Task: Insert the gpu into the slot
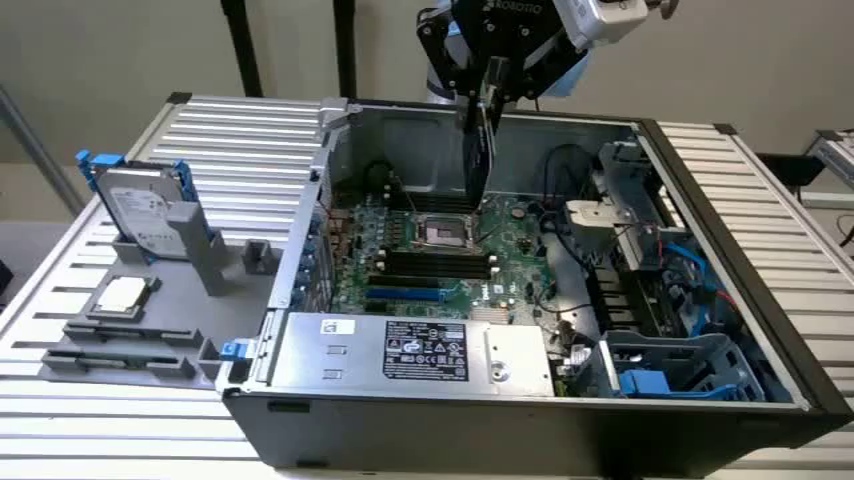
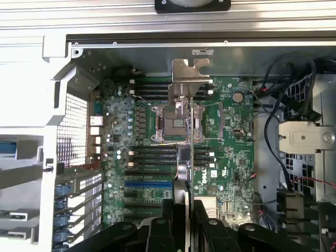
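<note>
Slatted metal table (image 1: 240, 150), open computer case (image 1: 534, 430) | gripper (image 1: 490, 85) clamped on gpu (image 1: 478, 150), upright above motherboard (image 1: 514, 250) | slot (image 1: 403, 296) unfilled, at motherboard's power-supply edge

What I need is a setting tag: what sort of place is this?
Probably a robotics lab bench for computer assembly: an open grey desktop case with a green motherboard sits on a ribbed aluminium table, and the black gripper holds a flat black gpu card above it.
</note>
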Controlling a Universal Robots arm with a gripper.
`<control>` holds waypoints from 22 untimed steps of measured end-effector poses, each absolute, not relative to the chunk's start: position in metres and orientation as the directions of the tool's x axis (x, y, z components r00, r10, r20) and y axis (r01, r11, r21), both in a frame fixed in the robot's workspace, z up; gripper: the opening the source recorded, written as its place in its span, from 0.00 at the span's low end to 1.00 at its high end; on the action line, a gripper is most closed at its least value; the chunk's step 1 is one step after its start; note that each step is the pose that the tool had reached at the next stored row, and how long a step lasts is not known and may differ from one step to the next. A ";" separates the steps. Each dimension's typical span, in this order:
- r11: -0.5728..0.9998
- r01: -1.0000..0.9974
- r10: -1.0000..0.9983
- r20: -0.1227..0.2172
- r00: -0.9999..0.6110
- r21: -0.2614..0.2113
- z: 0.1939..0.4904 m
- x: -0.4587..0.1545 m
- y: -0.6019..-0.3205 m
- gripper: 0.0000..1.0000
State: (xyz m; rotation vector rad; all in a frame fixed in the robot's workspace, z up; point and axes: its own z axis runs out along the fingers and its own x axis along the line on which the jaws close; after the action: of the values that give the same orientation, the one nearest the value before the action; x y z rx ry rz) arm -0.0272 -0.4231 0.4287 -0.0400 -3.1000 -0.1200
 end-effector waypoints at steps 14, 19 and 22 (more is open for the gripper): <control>0.997 0.025 0.022 0.040 -0.999 0.077 0.429 -0.027 -0.423 0.26; 0.995 -0.061 -0.065 0.040 -0.997 0.077 0.429 -0.027 -0.423 0.26; 0.990 -0.115 -0.119 0.040 -0.992 0.077 0.429 -0.027 -0.423 0.26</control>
State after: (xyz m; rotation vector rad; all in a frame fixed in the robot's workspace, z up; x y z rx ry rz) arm -0.0274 -0.4231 0.4288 0.1819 -3.0896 -0.1149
